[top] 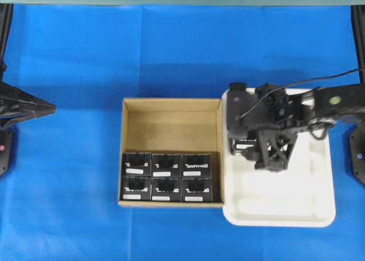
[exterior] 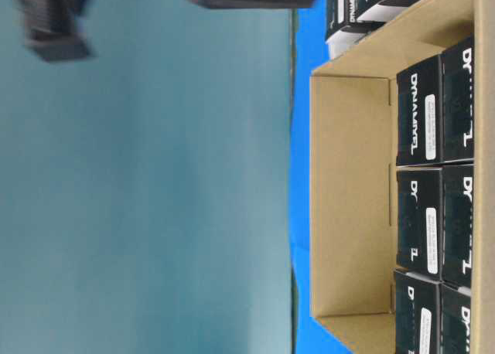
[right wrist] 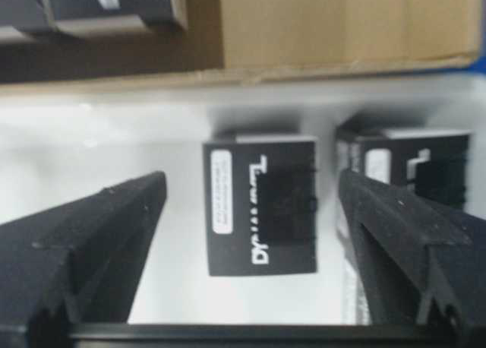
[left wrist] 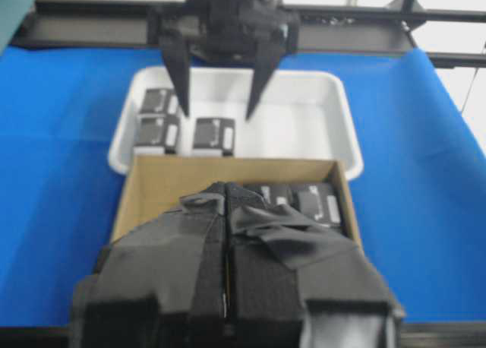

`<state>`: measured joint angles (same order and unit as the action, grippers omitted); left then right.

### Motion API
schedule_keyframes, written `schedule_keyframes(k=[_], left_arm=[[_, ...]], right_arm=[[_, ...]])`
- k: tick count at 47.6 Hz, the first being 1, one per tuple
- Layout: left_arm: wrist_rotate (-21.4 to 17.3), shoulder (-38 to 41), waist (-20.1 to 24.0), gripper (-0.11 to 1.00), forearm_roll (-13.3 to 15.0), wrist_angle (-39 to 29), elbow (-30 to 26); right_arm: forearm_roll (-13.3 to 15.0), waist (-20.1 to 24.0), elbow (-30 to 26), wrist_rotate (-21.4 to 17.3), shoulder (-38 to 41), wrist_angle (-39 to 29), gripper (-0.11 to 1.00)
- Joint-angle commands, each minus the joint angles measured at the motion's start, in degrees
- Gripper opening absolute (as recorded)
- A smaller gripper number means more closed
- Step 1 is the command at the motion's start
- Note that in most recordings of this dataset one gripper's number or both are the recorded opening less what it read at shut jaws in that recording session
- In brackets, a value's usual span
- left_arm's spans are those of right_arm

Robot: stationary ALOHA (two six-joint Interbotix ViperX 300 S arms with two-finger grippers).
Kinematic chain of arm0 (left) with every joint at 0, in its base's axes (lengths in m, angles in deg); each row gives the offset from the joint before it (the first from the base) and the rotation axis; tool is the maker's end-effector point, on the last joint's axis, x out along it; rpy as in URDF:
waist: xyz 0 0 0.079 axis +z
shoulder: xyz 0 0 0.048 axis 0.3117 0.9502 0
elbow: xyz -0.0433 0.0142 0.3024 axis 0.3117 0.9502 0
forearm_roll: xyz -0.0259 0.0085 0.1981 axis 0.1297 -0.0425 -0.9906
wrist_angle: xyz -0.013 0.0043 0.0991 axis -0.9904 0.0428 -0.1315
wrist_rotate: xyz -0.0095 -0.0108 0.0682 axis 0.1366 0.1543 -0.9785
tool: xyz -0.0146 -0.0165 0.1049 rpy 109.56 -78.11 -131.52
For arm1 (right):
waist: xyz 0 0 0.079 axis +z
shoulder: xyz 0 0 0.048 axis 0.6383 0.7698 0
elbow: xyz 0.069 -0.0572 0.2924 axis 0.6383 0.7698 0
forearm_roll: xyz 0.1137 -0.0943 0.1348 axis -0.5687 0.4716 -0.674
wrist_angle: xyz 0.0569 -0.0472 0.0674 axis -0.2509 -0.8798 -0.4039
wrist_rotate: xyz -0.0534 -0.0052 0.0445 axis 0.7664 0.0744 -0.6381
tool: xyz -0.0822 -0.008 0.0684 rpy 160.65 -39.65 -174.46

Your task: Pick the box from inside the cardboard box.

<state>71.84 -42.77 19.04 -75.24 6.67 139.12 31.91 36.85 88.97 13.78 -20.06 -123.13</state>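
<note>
The brown cardboard box (top: 171, 115) lies mid-table, with several black boxes (top: 166, 177) in rows in its near half. My right gripper (top: 254, 147) hangs over the white tray (top: 319, 175), jaws open. In the right wrist view a black box (right wrist: 262, 204) lies flat on the tray floor between the spread fingers (right wrist: 114, 219), touching neither. A second black box (right wrist: 410, 169) stands beside it. My left gripper (top: 51, 107) is parked at the far left, shut and empty, its taped fingers (left wrist: 190, 272) pressed together.
The tray (left wrist: 304, 120) butts against the carton's right wall and holds three black boxes (left wrist: 213, 135). The carton's far half (exterior: 348, 199) is bare cardboard. Blue cloth (top: 68, 187) covers the table all round.
</note>
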Motion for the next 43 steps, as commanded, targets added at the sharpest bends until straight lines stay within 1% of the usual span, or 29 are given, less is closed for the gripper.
schedule_keyframes(k=[1, 13, 23, 39, 43], left_arm=[[0.09, 0.88, -0.09, -0.06, -0.18, 0.35, -1.58], [0.09, 1.41, 0.00, -0.06, -0.18, 0.26, -1.58], [0.18, 1.41, -0.09, -0.06, -0.18, 0.26, -1.58], [0.18, 1.41, -0.09, -0.06, -0.18, 0.35, -1.58], [0.09, 1.41, -0.09, -0.06, -0.18, 0.26, -1.49]], right_arm=[[-0.18, -0.53, -0.97, -0.09, -3.16, 0.35, 0.93], [-0.18, -1.49, -0.70, -0.09, -9.67, 0.62, 0.93], [-0.26, -1.49, 0.18, -0.09, -13.54, 2.64, 0.93], [-0.44, -1.49, 4.13, -0.18, -20.92, 7.47, 0.93], [-0.62, -1.49, 4.75, -0.97, -22.32, 8.26, 0.93]])
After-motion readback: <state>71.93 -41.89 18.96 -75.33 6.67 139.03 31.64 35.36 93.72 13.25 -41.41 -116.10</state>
